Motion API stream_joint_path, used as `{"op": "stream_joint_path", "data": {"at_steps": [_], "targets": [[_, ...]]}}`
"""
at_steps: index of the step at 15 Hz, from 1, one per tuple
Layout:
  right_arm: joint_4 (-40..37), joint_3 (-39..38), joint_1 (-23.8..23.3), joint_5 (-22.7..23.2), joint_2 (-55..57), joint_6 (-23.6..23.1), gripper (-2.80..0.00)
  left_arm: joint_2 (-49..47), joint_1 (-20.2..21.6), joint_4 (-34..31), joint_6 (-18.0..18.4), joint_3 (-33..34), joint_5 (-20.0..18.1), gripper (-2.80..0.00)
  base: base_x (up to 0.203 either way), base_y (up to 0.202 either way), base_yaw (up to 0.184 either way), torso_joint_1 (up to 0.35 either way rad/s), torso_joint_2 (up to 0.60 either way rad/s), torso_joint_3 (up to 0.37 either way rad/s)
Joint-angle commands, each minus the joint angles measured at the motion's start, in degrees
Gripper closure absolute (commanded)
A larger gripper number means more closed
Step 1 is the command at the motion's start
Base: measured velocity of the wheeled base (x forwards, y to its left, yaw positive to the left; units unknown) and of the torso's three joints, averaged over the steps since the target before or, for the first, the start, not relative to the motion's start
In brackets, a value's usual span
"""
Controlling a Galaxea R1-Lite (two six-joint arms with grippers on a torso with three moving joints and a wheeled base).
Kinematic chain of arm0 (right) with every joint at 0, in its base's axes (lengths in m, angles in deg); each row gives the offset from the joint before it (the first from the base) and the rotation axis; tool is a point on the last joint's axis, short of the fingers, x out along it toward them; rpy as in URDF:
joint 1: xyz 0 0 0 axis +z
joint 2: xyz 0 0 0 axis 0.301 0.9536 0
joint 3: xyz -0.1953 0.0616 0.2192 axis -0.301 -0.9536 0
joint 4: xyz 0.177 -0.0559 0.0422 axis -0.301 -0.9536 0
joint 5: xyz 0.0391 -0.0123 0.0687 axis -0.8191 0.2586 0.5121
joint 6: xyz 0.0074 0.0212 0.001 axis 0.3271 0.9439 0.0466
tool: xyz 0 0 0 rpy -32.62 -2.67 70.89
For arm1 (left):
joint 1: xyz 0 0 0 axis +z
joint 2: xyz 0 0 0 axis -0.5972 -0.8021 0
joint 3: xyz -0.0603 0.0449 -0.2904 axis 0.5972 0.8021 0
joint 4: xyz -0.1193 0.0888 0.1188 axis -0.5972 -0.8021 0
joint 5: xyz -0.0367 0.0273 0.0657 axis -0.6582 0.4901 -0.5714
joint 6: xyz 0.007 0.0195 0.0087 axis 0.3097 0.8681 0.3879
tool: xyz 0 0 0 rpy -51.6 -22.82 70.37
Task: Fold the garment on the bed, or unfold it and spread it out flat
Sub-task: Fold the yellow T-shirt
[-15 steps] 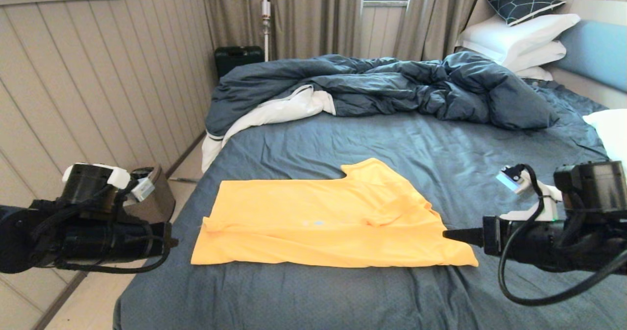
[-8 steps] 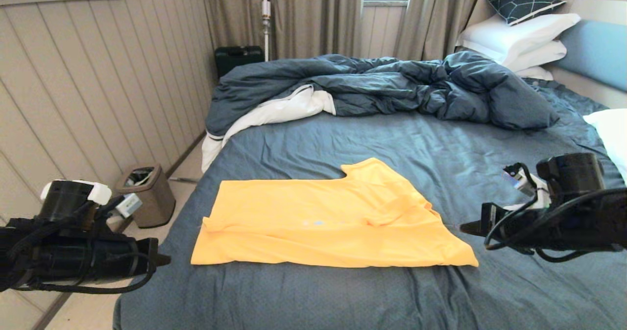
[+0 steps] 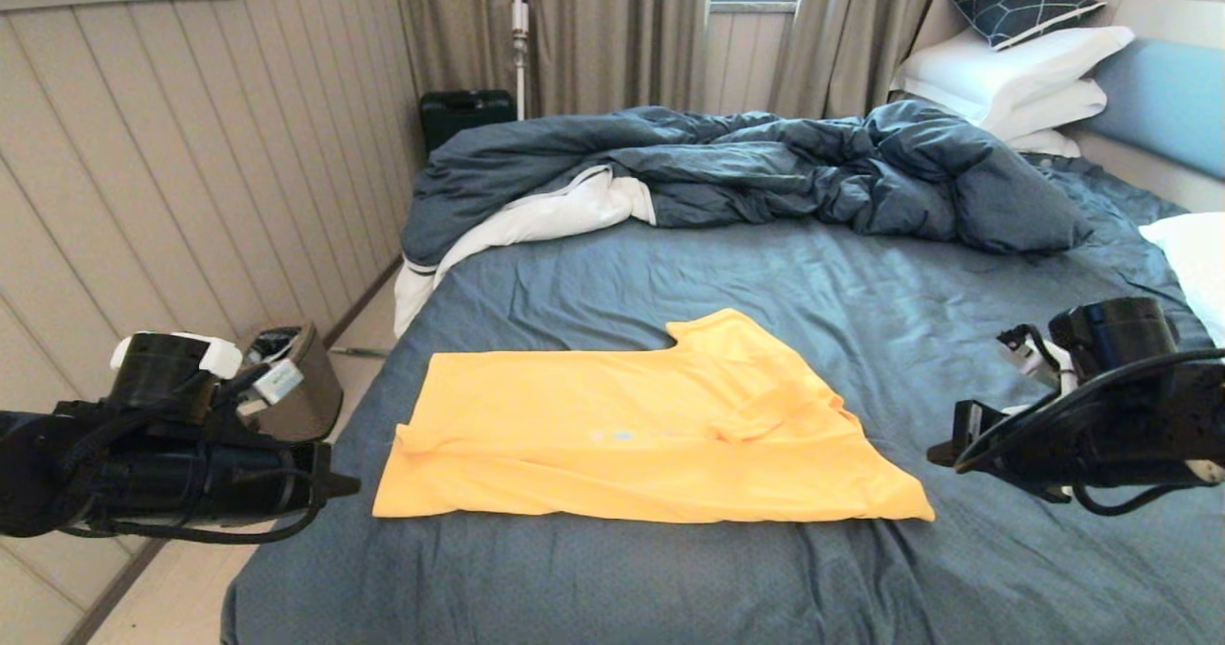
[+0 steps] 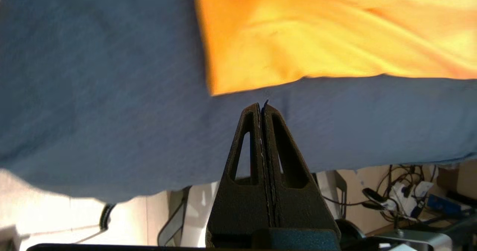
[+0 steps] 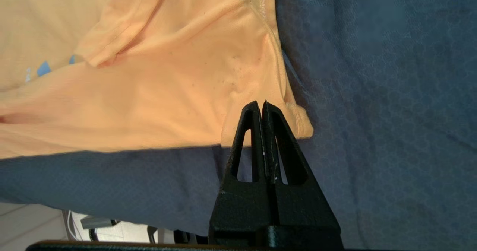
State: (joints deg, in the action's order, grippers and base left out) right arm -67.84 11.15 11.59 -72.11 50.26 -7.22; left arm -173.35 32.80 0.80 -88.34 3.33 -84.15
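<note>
Both tools are closed and empty; left tool (image 3: 346,483) lower left, right tool (image 3: 943,454) lower right, flanking the shirt (image 3: 636,425) on the bed (image 3: 766,272).

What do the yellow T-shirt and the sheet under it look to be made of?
The yellow T-shirt looks like thin, soft knit fabric, matte: it creases softly and shows a stitched hem. The sheet looks like woven fabric with a faint repeating pattern, also matte. Exact fibres cannot be told.
</note>
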Motion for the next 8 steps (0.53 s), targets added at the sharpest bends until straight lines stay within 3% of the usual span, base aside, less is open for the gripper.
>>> {"op": "stream_joint_path", "data": {"at_steps": [1,8], "targets": [[-0.03,1.16,0.21,0.16,-0.28,0.1,0.0,-0.72,-0.21,0.03,-0.06,-1.78,-1.33,0.0,0.0,0.0,0.0,0.0,0.0,0.0],[0.01,2.72,0.48,0.4,-5.58,0.02,0.0,-11.83,-9.34,0.33,-0.58,-8.27,-2.11,0.0,0.0,0.0,0.0,0.0,0.0,0.0]]}}
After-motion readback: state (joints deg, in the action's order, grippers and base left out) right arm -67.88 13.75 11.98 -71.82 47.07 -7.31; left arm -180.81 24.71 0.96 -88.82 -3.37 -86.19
